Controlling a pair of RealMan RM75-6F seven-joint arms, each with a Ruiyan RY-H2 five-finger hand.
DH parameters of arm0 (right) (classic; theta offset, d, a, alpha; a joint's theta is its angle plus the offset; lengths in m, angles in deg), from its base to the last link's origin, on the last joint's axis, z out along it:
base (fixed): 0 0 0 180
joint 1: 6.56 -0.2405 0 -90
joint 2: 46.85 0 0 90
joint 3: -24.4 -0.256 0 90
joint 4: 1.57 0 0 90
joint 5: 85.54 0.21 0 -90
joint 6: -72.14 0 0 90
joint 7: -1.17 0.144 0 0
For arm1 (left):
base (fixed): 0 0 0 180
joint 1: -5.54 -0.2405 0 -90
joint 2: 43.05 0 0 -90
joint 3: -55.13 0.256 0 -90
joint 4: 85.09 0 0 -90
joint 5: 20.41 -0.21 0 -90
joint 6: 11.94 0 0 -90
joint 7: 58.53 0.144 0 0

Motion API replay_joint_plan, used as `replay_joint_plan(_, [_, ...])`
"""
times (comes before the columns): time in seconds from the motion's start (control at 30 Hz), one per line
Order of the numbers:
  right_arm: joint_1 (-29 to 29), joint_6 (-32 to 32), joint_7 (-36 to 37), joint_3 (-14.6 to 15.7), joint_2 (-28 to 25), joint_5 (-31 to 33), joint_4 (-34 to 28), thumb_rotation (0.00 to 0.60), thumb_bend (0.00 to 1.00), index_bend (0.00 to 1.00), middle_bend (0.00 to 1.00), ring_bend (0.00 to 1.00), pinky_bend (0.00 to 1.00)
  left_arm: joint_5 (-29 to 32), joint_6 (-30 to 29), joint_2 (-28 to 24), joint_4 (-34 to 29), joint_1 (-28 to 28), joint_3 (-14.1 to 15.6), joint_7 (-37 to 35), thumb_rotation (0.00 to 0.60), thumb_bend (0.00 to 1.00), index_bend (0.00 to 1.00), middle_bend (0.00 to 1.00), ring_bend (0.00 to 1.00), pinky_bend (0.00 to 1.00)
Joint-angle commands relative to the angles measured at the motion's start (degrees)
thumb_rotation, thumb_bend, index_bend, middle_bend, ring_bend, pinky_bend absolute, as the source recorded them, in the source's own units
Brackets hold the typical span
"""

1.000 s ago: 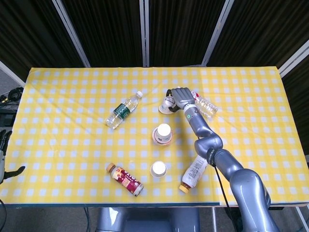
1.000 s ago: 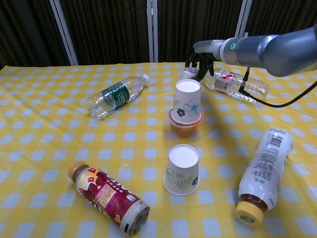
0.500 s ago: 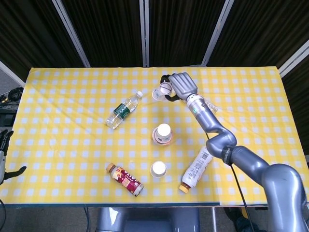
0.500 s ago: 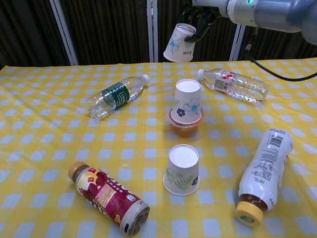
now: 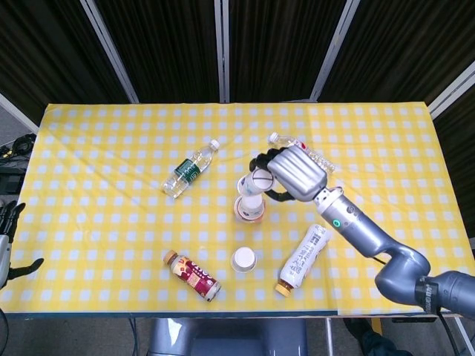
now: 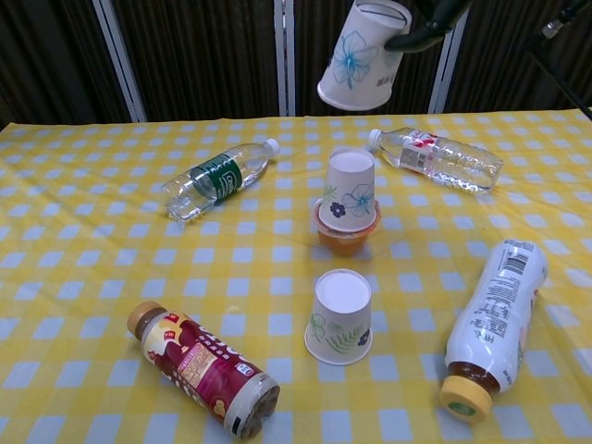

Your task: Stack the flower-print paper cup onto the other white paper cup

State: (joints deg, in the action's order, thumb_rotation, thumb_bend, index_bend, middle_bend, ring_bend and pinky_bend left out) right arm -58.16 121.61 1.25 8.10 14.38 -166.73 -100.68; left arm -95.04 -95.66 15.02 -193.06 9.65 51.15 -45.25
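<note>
My right hand [image 5: 295,172] grips a white paper cup with a blue flower print [image 6: 363,57] and holds it tilted, high above the table. In the head view the held cup [image 5: 256,181] hangs over a second flower-print cup [image 6: 351,188], which stands upside down on an orange cup [image 6: 345,239] at mid-table. A third white cup with green leaf print [image 6: 340,316] stands upside down nearer the front. Only dark fingertips [image 6: 427,20] of the right hand show in the chest view. My left hand [image 5: 7,241] hangs off the table's left edge, fingers apart, holding nothing.
A clear water bottle [image 6: 439,157] lies at the back right and a green-label bottle [image 6: 217,176] at the back left. A tea bottle [image 6: 490,324] lies at the front right, a red-label bottle [image 6: 203,365] at the front left. The yellow checked cloth [image 6: 92,259] covers the table.
The right hand lifted the blue-flower cup off the table beside the clear bottle. It carried the cup up and toward the front, over the cup on the orange one.
</note>
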Motion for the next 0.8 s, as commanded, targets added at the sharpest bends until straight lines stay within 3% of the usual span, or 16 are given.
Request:
replay_joint_plan(0.03, [1.15,0.08,-2.17,4.05,-1.12,-6.07,-3.85,0.600,0.33,0.45,0.50,0.42,0.57,-0.18,-0.22,-0.08,-0.07,-0.13,0.09,-0.10,0.600,0.00,0.00,0.00,0.00,0.00])
replay_joint_plan(0.33, [0.30,-3.84,-7.12,9.96,2.41,-11.91,-5.41,0.600,0.33,0.45,0.50,0.42,0.57,0.33,-0.20,-0.11,0.27,-0.28,0.08,-0.44,0.600,0.00,0.00,0.00,0.00,0.00])
replay_joint_plan(0.8, [-0.72,-5.71,-9.48,10.80,6.55,-9.53,-5.39,0.600,0.33,0.45,0.49,0.42,0.57,0.27,0.26,-0.31,0.41,-0.14,0.23,-0.79,0.600,0.00,0.00,0.00,0.00,0.00])
